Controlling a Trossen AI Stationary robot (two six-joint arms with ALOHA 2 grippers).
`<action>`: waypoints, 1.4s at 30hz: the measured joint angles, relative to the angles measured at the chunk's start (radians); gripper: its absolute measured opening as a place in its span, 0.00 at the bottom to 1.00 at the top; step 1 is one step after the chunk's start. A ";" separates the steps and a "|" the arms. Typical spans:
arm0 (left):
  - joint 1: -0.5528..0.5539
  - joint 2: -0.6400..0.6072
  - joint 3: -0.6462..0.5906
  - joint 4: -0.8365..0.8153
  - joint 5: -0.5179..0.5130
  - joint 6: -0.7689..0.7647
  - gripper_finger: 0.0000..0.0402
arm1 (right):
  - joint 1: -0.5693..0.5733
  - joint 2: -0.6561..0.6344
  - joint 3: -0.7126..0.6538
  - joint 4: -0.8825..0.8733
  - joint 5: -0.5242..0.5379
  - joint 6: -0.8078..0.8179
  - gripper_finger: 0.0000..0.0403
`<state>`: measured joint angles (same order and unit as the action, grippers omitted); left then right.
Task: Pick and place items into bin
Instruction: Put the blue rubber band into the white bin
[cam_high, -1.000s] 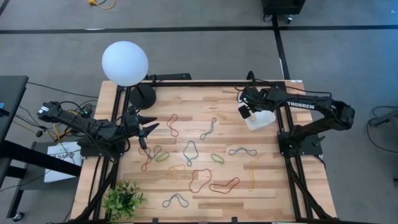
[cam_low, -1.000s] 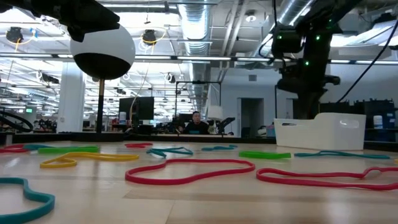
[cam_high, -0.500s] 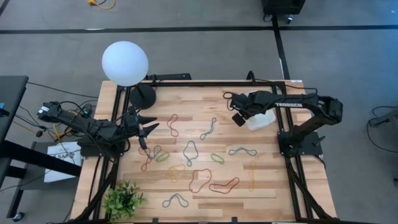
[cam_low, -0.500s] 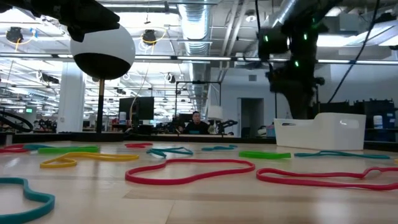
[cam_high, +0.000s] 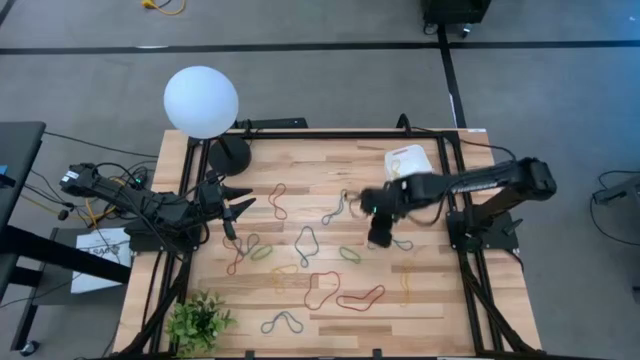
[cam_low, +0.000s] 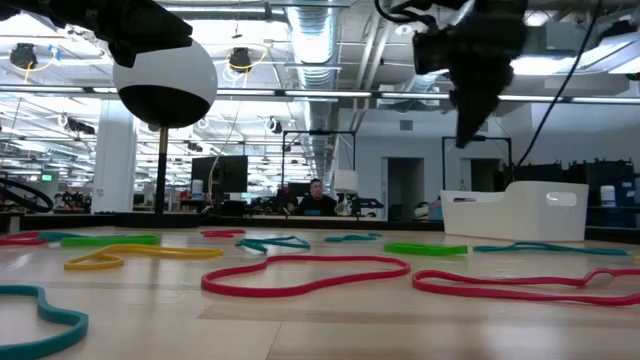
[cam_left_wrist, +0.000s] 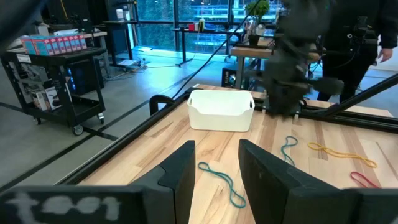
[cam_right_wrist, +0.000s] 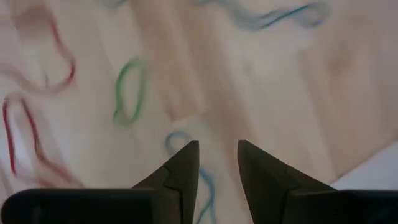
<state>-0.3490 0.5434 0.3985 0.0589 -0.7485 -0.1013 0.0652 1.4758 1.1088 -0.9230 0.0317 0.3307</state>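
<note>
Rubber bands lie loose across the wooden table, so I take things with the right gripper. Left gripper waits near the lamp side, fingers apart, holding nothing. Mid-table, a green band and a grey-blue band lie close under my right gripper, which hangs above them, jaws parted w/ nothing between. Farther right, the white bin sits at the table's far edge (a yellow band already inside). My plan: drop straight down, straddle one strand only, pinch low, lift slowly.
</note>
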 joint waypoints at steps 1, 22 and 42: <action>0.000 0.000 0.000 0.000 0.000 0.000 0.28 | 0.026 0.019 0.000 -0.013 0.005 0.000 0.26; 0.000 0.000 0.000 0.002 0.000 -0.018 0.28 | 0.090 0.391 -0.002 -0.154 -0.030 -0.077 0.26; 0.000 0.000 0.000 -0.001 0.000 -0.014 0.28 | 0.037 0.372 -0.065 -0.025 -0.100 -0.160 0.06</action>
<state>-0.3492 0.5434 0.3985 0.0578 -0.7483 -0.1154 0.1018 1.8483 1.0434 -0.9483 -0.0684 0.1709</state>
